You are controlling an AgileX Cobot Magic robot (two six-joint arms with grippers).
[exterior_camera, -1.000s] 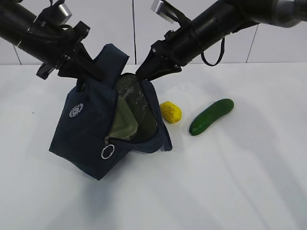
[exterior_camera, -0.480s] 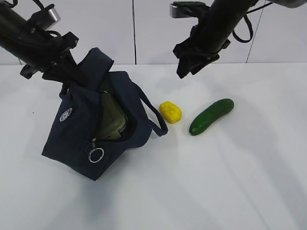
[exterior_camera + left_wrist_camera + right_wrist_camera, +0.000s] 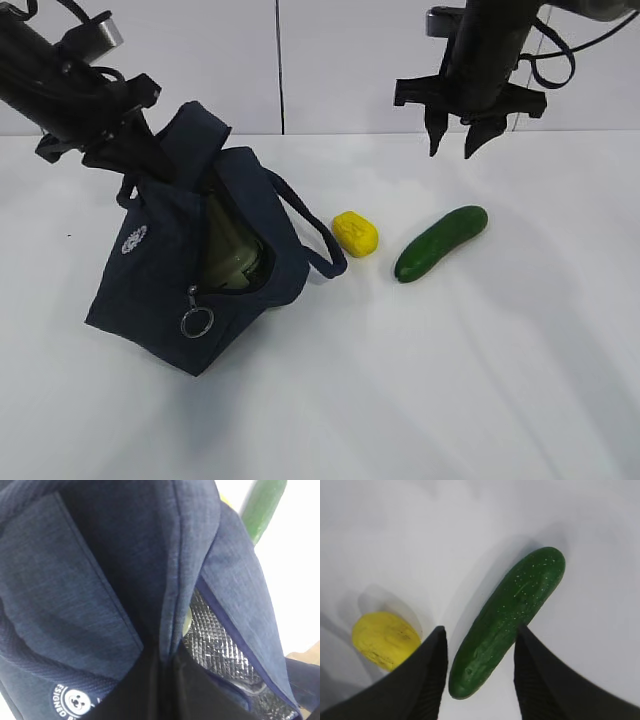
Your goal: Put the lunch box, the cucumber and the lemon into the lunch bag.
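Here, on a white table [image 3: 480, 380], a dark navy lunch bag [image 3: 160, 290] stands at the left with its mouth held up by the left gripper [image 3: 135, 150], which pinches the bag's fabric near one padded handle. The left wrist view shows mostly navy cloth and a strip of silvery lining, so the fingertips themselves are hidden. Inside the bag's opening, the pale sage-green lunch box [image 3: 228, 255] is already seated. The yellow lemon [image 3: 355, 233] lies on the table just beside the bag, and the dark green cucumber [image 3: 440, 243] lies near it to the right, apart from both.

The right gripper [image 3: 452, 140] hangs in the air above the cucumber with its two dark fingers [image 3: 427, 680] spread apart and empty. In the right wrist view, the cucumber [image 3: 507, 622] lies between the fingers and the lemon [image 3: 384, 639] is off to one side.

The step in hand appears to be picking up the cucumber. The next move likely calls for lowering straight down, closing across the cucumber's narrow width, then carrying it to the bag's held-open mouth.
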